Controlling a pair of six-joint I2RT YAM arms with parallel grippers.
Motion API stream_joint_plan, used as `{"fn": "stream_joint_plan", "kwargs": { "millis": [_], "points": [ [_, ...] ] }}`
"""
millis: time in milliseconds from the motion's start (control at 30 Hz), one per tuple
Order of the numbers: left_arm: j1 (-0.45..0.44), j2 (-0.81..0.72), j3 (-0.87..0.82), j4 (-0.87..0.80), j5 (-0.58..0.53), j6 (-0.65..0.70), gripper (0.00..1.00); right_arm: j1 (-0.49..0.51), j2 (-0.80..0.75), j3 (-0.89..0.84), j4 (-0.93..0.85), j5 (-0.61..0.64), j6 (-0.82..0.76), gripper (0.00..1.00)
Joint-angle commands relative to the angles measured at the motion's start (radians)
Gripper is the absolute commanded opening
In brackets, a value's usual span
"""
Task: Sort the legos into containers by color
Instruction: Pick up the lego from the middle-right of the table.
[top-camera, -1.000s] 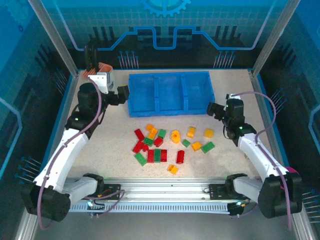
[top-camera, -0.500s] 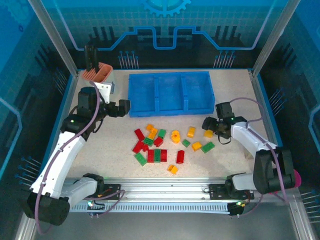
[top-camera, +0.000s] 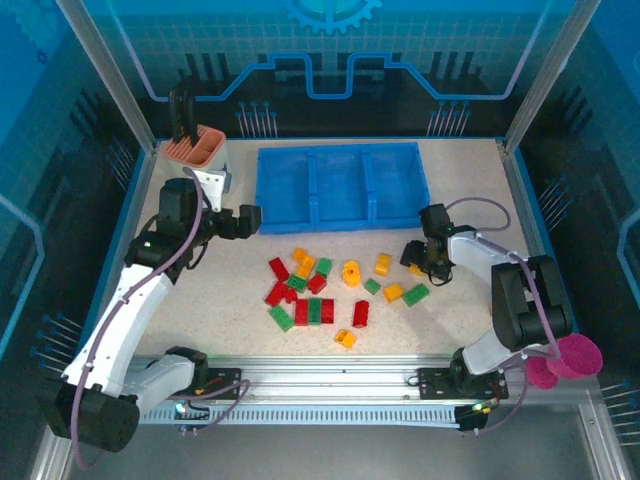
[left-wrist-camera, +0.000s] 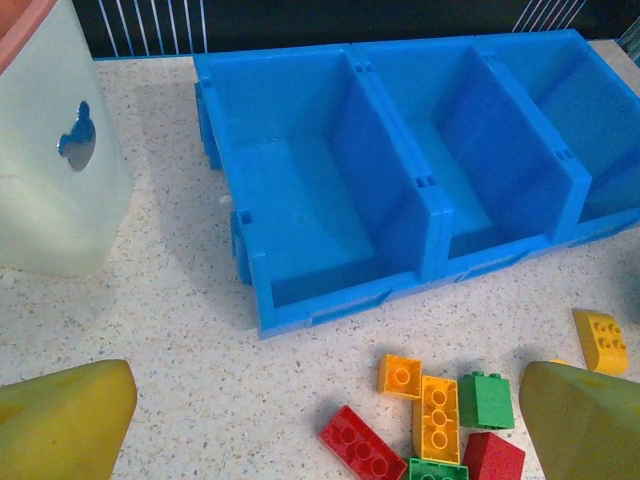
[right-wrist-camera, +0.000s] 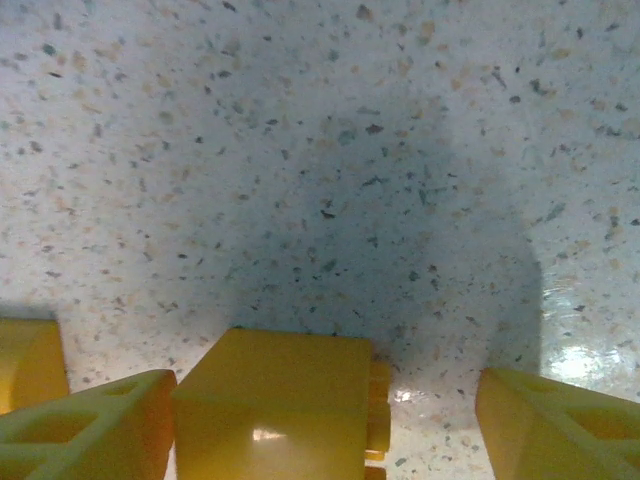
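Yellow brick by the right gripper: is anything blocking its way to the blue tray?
Nothing visible. The yellow brick sits between the open fingers of the right gripper, and just bare table lies between it and the blue tray.

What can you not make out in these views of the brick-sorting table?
Right wrist view: the yellow brick between the fingers is cut off by the bottom edge, so its full length is unknown.
Left wrist view: the blue tray's rightmost compartment runs off the right edge.
Top view: the pink cup is partly hidden by the right arm.
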Motion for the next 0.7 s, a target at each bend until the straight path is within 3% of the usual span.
{"fn": "stream_joint_plan", "kwargs": {
  "millis": [0, 400, 667],
  "points": [
    [-0.005, -0.008, 0.007, -0.009, 0.016, 0.023, 0.99, 0.014, 0.034, 0.028, -0.002, 0.000, 0.014, 0.70],
    [-0.006, -0.005, -0.004, -0.013, -0.014, 0.034, 0.99, 0.023, 0.109, 0.110, -0.037, -0.012, -0.081, 0.38],
    [-0.005, 0.001, -0.008, -0.012, -0.043, 0.049, 1.00, 0.049, 0.002, 0.375, -0.305, 0.066, -0.326, 0.34]
  ]
}}
